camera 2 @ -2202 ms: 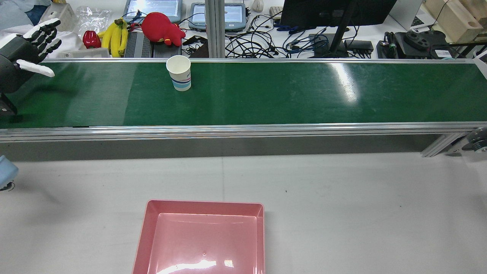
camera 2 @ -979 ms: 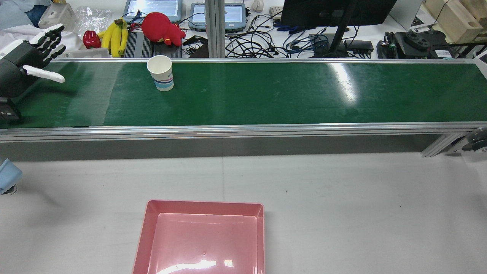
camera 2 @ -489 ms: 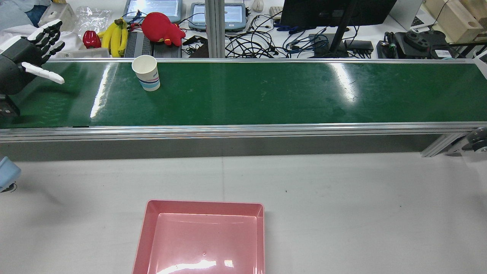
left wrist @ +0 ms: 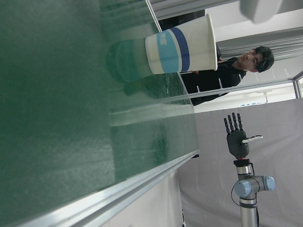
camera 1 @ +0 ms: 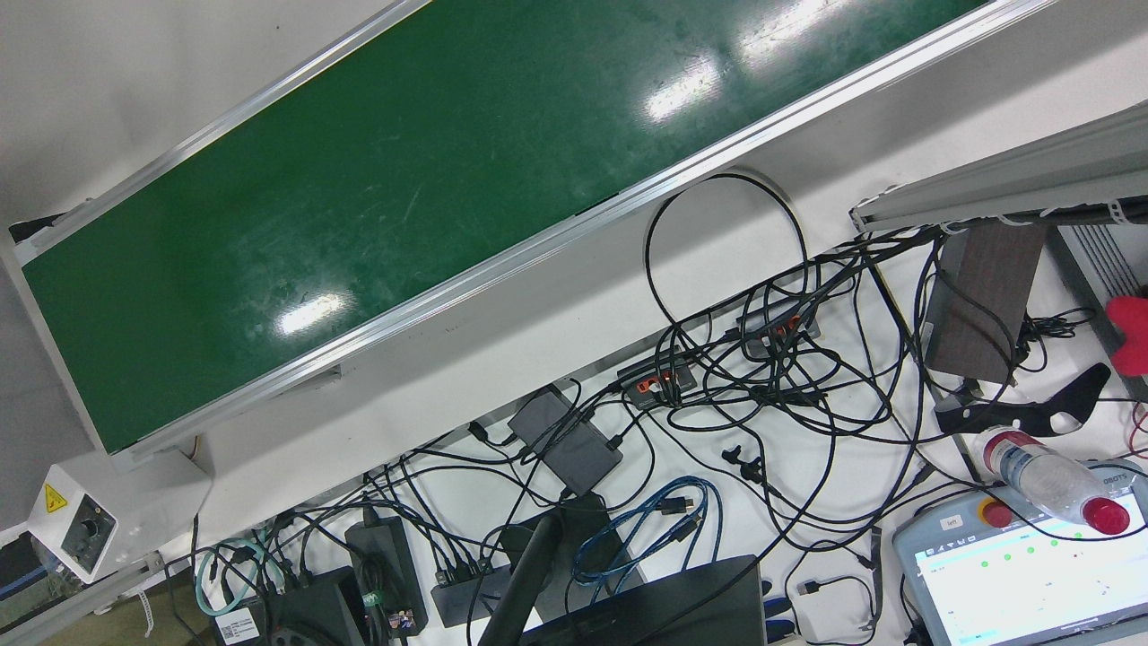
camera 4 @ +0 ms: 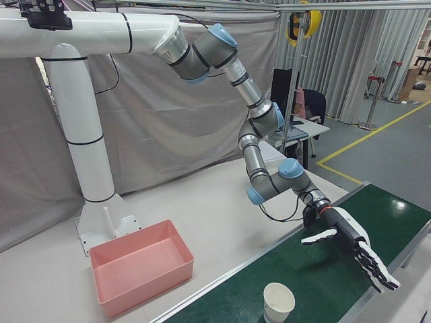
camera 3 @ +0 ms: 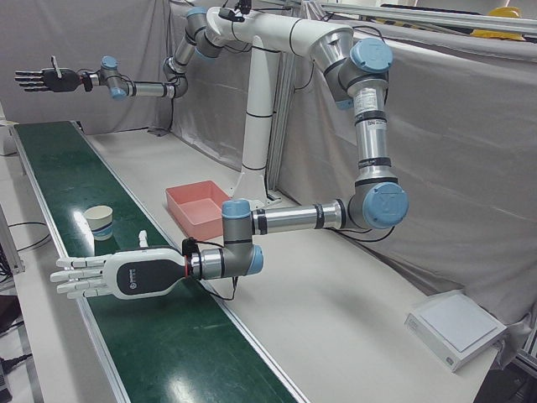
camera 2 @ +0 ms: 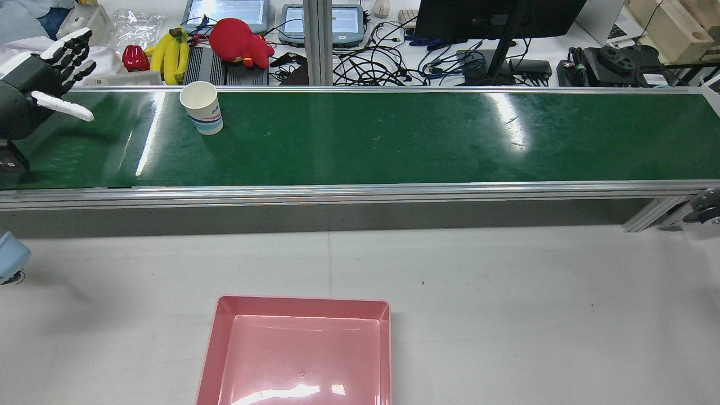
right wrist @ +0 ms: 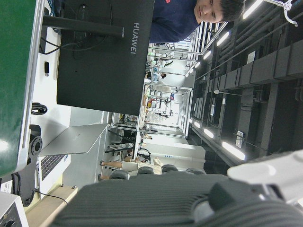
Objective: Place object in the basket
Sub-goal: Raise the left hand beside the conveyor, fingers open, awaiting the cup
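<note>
Since the earlier rear frames, the paper cup is riding the green conveyor belt toward the left of the frame, closing on your left hand, which is barely shifting at the left edge. Right now the cup is standing upright in the upper left of the rear view, near the belt's far rail, well apart from the hand but approaching it.

You are waiting to intercept, so I would judge the step in hand to be timing the grasp. Let the cup come to you rather than chasing it; keep the palm facing it and low enough to wrap the wall below the rim. Paper crushes and tips easily, so close gently around its middle. The cup is travelling along the far side, so you may need to reach across.

Your left hand is hovering over the belt with fingers spread and straight, thumb out to the side, holding nothing; the left-front view shows the forearm lying level across the belt. Your right hand is raised, also spread and empty, far down the line.

In front of you, the pink basket is sitting empty on the desk, bottom centre of the rear view.
</note>
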